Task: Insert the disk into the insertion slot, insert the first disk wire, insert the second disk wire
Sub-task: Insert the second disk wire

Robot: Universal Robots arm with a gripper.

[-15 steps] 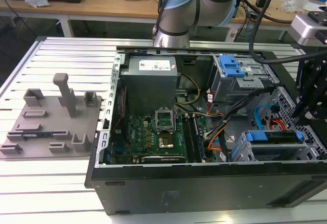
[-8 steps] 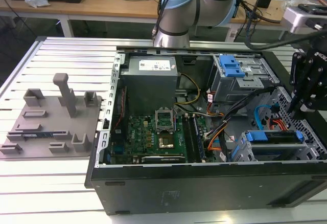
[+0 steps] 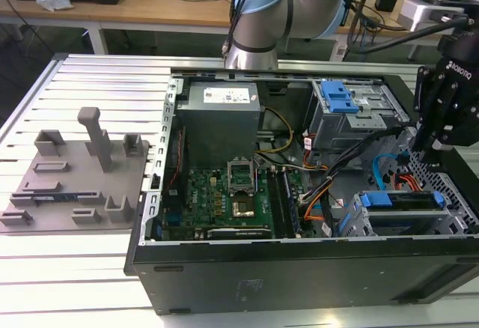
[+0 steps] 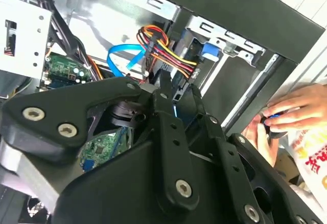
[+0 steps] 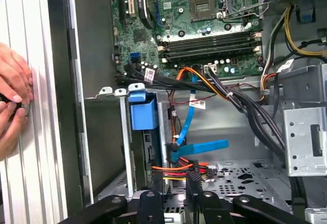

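The disk [image 3: 400,199], in its bright blue carrier, sits inside the insertion slot [image 3: 358,222], a grey cage at the near corner of the open computer case, on the exterior view's right. The carrier's blue tab [image 5: 143,114] and the cage rail [image 5: 122,137] show in the first wrist view. My gripper [image 3: 423,152] hangs just behind the cage. Its jaws stand part open above a disk wire [image 5: 176,169], a red, orange and yellow bundle [image 4: 168,50]. A flat blue disk wire [image 5: 202,148] lies loose beside it.
A person's hand [image 4: 286,116] rests on the table outside the case wall [image 5: 61,106]. The motherboard [image 3: 224,193], a grey power-supply box [image 3: 221,111] and a taller cage with a blue latch [image 3: 344,107] occupy the case. A grey fixture plate [image 3: 75,178] lies at the exterior view's left.
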